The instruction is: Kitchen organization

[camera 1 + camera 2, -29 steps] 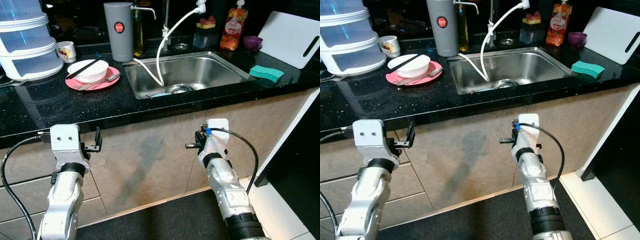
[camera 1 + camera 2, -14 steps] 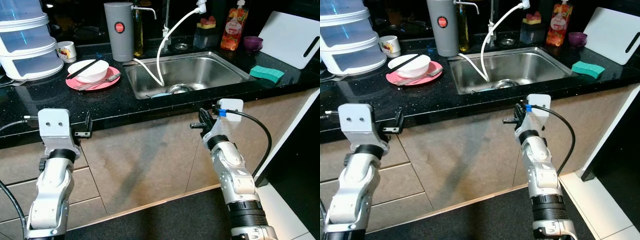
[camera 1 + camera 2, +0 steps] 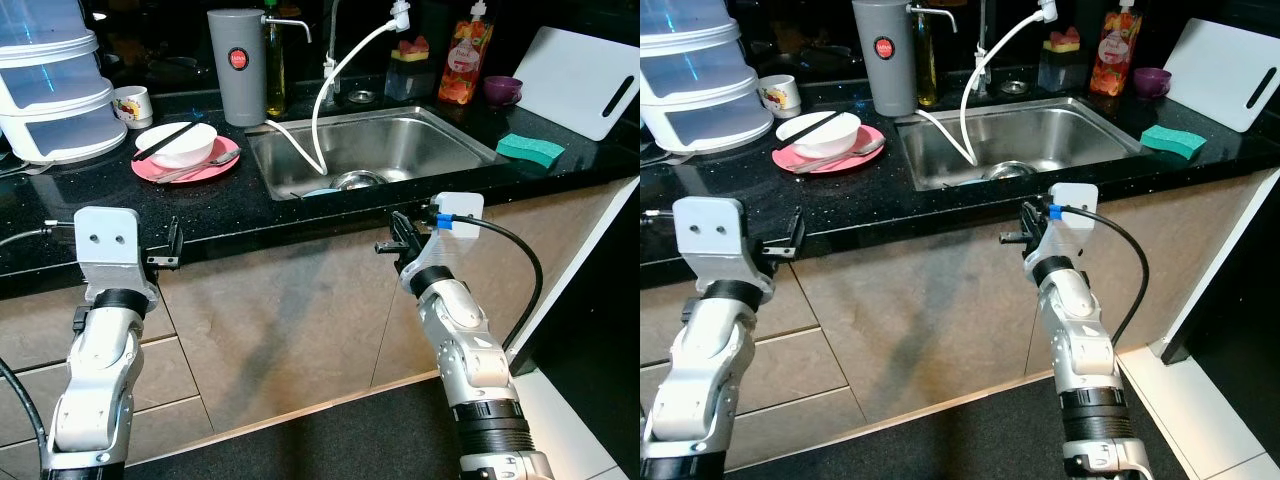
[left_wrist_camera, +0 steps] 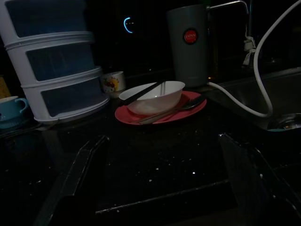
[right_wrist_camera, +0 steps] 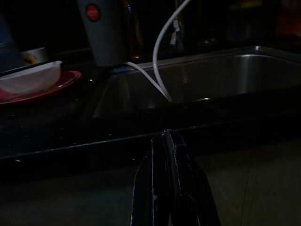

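A white bowl [image 3: 180, 142] with black chopsticks [image 3: 165, 138] across it sits on a pink plate [image 3: 150, 169], a spoon [image 3: 205, 163] beside it, on the black counter left of the steel sink [image 3: 405, 140]. My left gripper [image 3: 165, 256] hangs open just in front of the counter edge, below the plate; in the left wrist view its fingers [image 4: 87, 157] stand wide apart, facing the bowl [image 4: 153, 96]. My right gripper [image 3: 392, 240] is shut and empty at the counter edge before the sink, fingers [image 5: 164, 155] pressed together.
A white hose [image 3: 318, 110] runs from the tap into the sink. A grey canister [image 3: 236, 65], a mug [image 3: 132, 103] and stacked plastic containers [image 3: 50, 90] stand at the back left. Right of the sink are a green sponge [image 3: 530, 148], a white cutting board [image 3: 580, 75], a purple cup [image 3: 503, 88] and a bottle [image 3: 460, 60].
Both arms have risen from in front of the cabinet doors to the counter's front edge. Nothing on the counter moved.
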Robot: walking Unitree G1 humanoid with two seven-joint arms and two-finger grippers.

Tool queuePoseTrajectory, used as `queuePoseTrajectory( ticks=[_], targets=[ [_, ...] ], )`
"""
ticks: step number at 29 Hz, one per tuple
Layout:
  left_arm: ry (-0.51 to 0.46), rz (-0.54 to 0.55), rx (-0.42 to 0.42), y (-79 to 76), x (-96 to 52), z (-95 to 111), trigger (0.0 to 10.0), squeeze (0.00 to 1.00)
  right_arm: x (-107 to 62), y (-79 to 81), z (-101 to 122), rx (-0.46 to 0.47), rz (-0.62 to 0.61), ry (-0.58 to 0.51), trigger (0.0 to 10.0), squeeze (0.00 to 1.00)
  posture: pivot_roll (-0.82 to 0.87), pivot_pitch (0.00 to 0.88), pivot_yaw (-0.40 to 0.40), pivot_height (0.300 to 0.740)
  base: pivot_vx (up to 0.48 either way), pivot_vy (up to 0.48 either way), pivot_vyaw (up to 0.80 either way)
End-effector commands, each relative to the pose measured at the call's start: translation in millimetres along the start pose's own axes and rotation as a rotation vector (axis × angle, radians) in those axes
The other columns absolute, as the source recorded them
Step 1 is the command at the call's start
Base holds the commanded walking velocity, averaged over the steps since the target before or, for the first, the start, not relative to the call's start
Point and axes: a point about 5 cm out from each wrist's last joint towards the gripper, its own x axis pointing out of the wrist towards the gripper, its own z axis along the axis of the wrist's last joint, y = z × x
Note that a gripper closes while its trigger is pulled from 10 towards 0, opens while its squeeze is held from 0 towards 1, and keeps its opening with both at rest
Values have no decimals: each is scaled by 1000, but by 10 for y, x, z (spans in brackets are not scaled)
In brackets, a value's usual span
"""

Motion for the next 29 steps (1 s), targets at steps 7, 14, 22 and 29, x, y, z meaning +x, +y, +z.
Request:
queuePoseTrajectory(
  ticks=[7,14,22,29],
  targets=[
    [-1,-9,17,35,6,28,10000,0,27,59,40,9,30,-5,10000,0,-53,0,22,740,254,0,0],
    [-3,-17,14,49,14,42,10000,0,35,74,35,5,42,1,10000,0,-51,0,23,740,308,0,0],
    [-6,-22,15,55,26,60,10000,0,33,113,7,11,48,14,10000,0,-48,0,24,740,322,0,0],
    [-6,-36,16,17,12,64,10000,0,33,126,-5,10,59,22,10000,0,-45,0,21,740,308,0,0]
  ],
)
